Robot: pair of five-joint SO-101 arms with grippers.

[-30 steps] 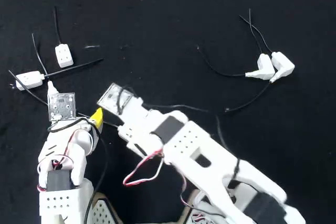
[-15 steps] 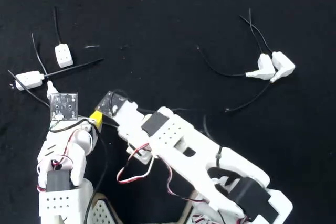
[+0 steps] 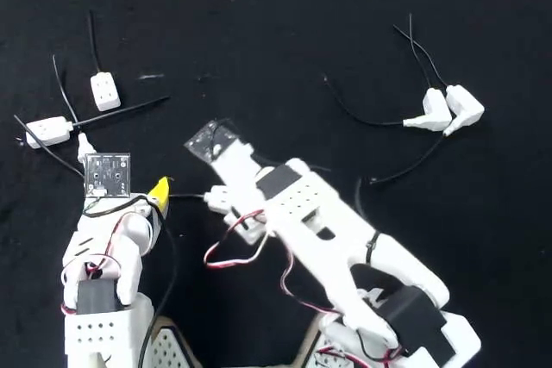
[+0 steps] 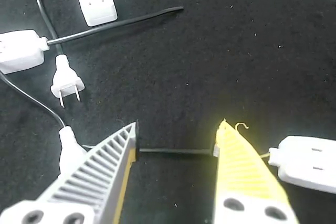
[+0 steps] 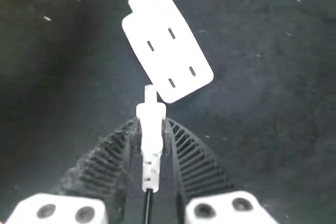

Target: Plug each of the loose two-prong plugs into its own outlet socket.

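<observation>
Plug and socket touch: the right gripper pinches the white plug, and its tip rests on the socket's edge. The left gripper is spread wide, with a thin black cord running between its two fingers. A loose plug lies near it on the black table.
</observation>
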